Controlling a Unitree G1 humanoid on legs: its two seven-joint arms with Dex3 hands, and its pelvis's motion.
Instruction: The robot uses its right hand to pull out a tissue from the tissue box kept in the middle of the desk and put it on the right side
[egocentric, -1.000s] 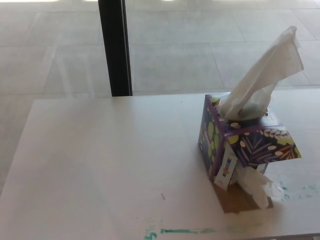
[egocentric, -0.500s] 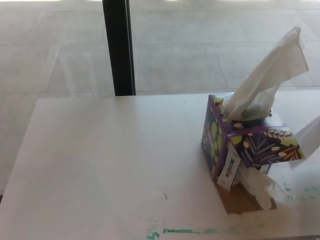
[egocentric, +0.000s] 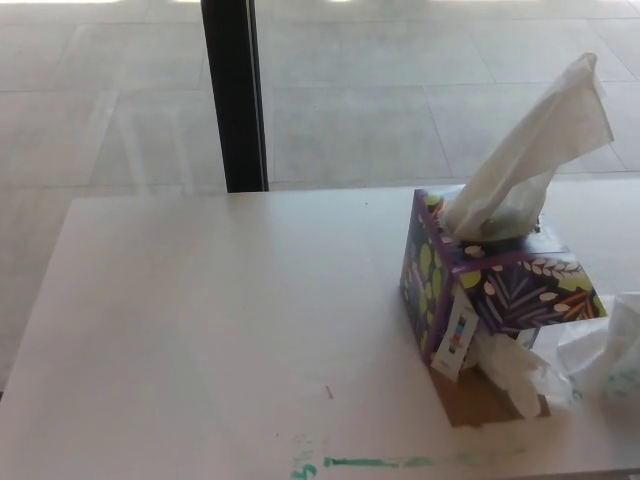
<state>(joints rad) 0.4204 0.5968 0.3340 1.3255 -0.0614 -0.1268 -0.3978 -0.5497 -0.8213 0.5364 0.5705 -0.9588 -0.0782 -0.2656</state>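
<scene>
1. Along the near edge of the surface (egocentric: 200, 330) runs a smeared green mark (egocentric: 370, 462), with a small dark fleck (egocentric: 328, 392) a little farther in. Both sit where they did half a second ago, apart from a slight shift of the whole view.
2. At the right edge, just beside the box, a crumpled tissue (egocentric: 610, 350) now lies low on the surface. Half a second ago a white sheet hung higher at that edge, and a second ago nothing showed there.
3. Another crumpled tissue (egocentric: 520, 372) spills from the torn near side of the tissue box (egocentric: 490, 290), over a brown cardboard flap (egocentric: 480, 400) lying flat, unchanged.
4. The purple leaf-patterned box stands toward the right of the surface, in the same spot as before.
5. An upright tissue (egocentric: 530, 165) rises from the box top, leaning toward the far right, its shape as before.
6. Neither robot hand is in view, so the state of the fingers cannot be told.
7. Beyond the far edge, a black post (egocentric: 235, 95) stands on the tiled floor (egocentric: 400, 100).
</scene>
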